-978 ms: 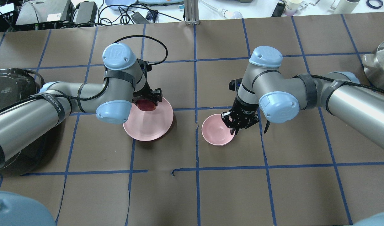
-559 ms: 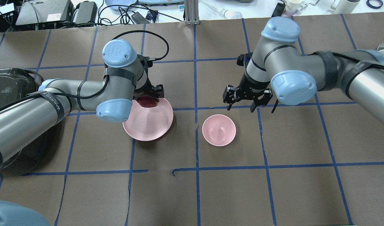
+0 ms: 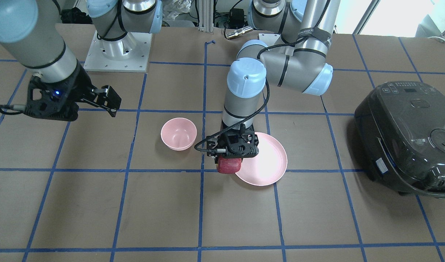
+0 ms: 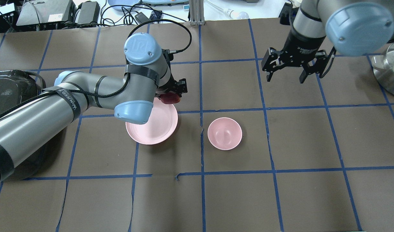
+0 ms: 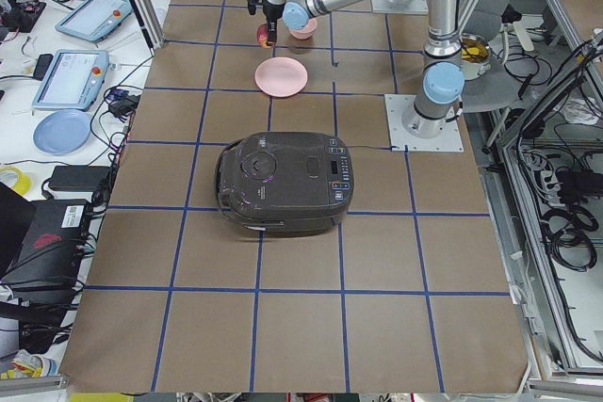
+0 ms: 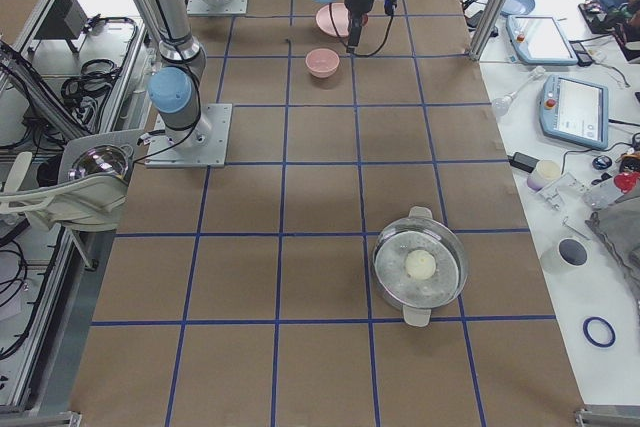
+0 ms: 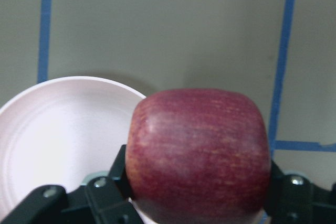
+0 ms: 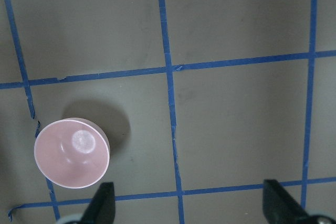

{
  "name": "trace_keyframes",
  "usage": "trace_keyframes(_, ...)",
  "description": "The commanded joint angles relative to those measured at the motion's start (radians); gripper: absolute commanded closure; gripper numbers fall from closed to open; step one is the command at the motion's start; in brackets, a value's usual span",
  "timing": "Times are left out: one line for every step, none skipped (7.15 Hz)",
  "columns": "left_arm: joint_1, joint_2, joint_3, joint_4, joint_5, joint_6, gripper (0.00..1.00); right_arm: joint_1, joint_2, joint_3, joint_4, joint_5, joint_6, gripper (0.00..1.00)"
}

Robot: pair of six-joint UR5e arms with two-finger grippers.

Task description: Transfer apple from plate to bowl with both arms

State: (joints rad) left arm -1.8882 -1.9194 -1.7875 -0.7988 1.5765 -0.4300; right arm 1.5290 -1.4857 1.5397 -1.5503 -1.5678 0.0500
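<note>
My left gripper (image 4: 170,95) is shut on the dark red apple (image 4: 170,99) and holds it above the far right rim of the wide pink plate (image 4: 152,129). In the left wrist view the apple (image 7: 199,150) sits between the two black fingers, with the plate (image 7: 52,129) below to its left. The front view shows the apple (image 3: 229,165) hanging at the plate's (image 3: 269,171) edge. The small pink bowl (image 4: 224,133) stands empty to the right of the plate. My right gripper (image 4: 285,77) is open and empty, raised far behind the bowl (image 8: 72,153).
A dark rice cooker (image 3: 408,134) sits at the table's left end beside my left arm. A metal pot (image 4: 390,71) with a pale ball inside stands at the right end. Blue tape lines cross the brown table cover.
My left gripper has lifted the apple off the plate and carried it right, toward the far rim. My right gripper has left the bowl's rim and risen away to the far right.
</note>
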Motion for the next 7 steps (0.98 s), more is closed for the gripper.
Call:
trace_keyframes(-0.128,-0.024,0.019,-0.005,0.0,-0.201,0.95,-0.003,-0.024,-0.021,-0.005,-0.017,0.016,0.0)
trace_keyframes(-0.184,-0.027,0.019,-0.005,0.005,-0.257,0.95,-0.001,-0.033,-0.02,-0.002,-0.006,0.014,0.0)
trace_keyframes(-0.202,-0.047,0.016,-0.002,0.004,-0.286,0.96,-0.001,-0.054,-0.021,0.001,-0.017,0.014,0.0)
trace_keyframes(-0.221,-0.061,0.017,0.012,0.0,-0.338,0.96,-0.001,-0.077,-0.012,0.001,-0.017,0.014,0.0)
trace_keyframes(-0.25,-0.062,0.008,0.009,0.0,-0.364,0.96,-0.001,-0.085,-0.012,0.004,-0.009,0.013,0.0)
trace_keyframes(-0.27,-0.062,0.004,0.009,0.002,-0.374,0.94,0.002,-0.1,-0.009,0.004,-0.012,0.014,0.0)
trace_keyframes(-0.279,-0.061,0.003,0.009,0.002,-0.383,0.9,0.002,-0.105,-0.004,0.016,-0.012,0.013,0.0)
